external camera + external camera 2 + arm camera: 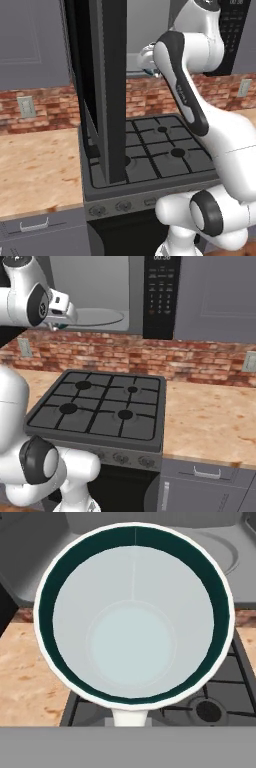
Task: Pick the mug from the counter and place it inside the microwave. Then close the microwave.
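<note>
Pincer point(56, 322) clamped on the mug point(134, 614) (rim up) at the microwave point(161, 296) mouth.

The mug point(132, 617) hid both fingertips below its rim (handle cut off at the bottom edge); the gripper showed in both base views.

Black four-burner gas stovetop point(100, 406) with a row of front knobs point(132, 459), backed by a red brick backsplash point(125, 356) bearing wall outlets point(25, 106), flanked by grey drawers with silver handles point(206, 473) below and grey wall cabinets point(220, 296) above.
</note>
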